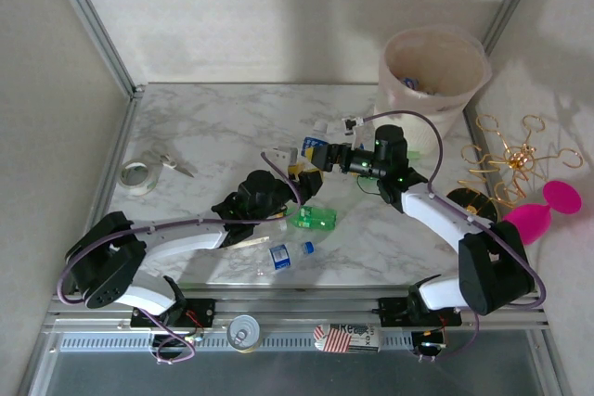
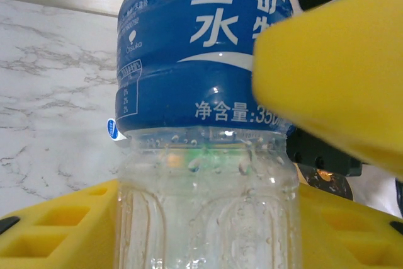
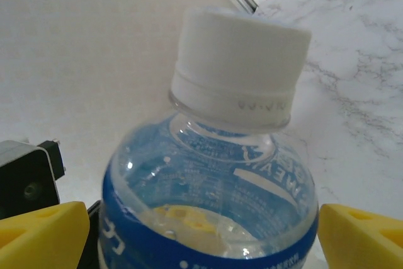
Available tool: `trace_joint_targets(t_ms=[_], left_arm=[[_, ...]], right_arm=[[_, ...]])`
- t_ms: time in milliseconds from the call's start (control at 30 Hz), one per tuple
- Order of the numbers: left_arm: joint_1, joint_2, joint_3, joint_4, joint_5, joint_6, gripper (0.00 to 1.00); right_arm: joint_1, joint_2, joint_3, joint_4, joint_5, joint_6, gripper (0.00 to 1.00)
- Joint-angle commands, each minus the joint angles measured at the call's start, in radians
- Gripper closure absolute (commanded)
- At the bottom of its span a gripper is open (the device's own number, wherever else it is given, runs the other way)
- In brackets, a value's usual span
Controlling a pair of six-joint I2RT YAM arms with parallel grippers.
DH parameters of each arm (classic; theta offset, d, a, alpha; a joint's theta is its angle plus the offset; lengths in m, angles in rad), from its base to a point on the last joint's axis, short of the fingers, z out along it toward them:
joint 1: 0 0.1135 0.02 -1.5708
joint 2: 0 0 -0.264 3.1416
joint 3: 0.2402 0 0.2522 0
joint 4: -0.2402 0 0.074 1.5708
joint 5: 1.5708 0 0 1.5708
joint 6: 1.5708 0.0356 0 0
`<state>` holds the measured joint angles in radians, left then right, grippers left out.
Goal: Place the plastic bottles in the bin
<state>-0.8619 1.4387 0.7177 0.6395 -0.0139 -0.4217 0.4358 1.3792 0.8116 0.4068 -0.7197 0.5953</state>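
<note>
**Bottle between both pincers at mid-worktop, bin at 2 o'clock**

I have the left pincer closed on a blue-labelled bottle, its yellow jaws clamped on the clear ribbed body just below the label. The right pincer straddles the same bottle near its shoulder. Its jaws stand wide, one close on each side, and they are not pressing yet.

I read this as a hand-over. The bin stands in the far right corner of the worktop, at 2 o'clock from the meeting point. That is the right arm's side, so passing the bottle across makes sense.

From above I get the layout: both arms converge at the middle and hide much of the bottle between them. A green bottle lies at 6 o'clock from them and a second blue-labelled bottle also at 6 o'clock, both loose on the marble.

The left wrist camera adds the grip itself, plus a yellow finger over the label at 2 o'clock, which I take for the right pincer's. The right wrist camera adds the white cap, on and pointing towards its lens.
</note>
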Motion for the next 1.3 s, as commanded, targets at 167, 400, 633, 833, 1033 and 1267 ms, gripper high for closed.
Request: trace_joint_targets(t_ms=[167, 400, 633, 833, 1033, 1267], left_arm=[[0.007, -0.023, -0.024, 0.057, 0.014, 0.011, 0.48], [0.006, -0.029, -0.034, 0.058, -0.004, 0.012, 0.22], [0.006, -0.058, -0.071, 0.058, -0.049, 0.018, 0.08], [0.012, -0.118, -0.142, 0.085, -0.124, 0.009, 0.01], [0.067, -0.195, -0.227, 0.107, -0.161, -0.047, 0.0], [0.151, -0.303, -0.31, 0.079, -0.25, -0.147, 0.0]], right_arm=[[0.011, 0.032, 0.047, 0.035, -0.031, -0.002, 0.24], [0.011, 0.035, 0.057, 0.034, 0.012, -0.013, 0.35], [0.004, 0.031, 0.133, -0.102, 0.131, -0.094, 0.38], [-0.053, 0.031, 0.241, -0.217, 0.227, -0.133, 0.4], [-0.175, 0.012, 0.372, -0.273, 0.294, -0.143, 0.41], [-0.331, 0.017, 0.532, -0.257, 0.408, -0.148, 0.42]])
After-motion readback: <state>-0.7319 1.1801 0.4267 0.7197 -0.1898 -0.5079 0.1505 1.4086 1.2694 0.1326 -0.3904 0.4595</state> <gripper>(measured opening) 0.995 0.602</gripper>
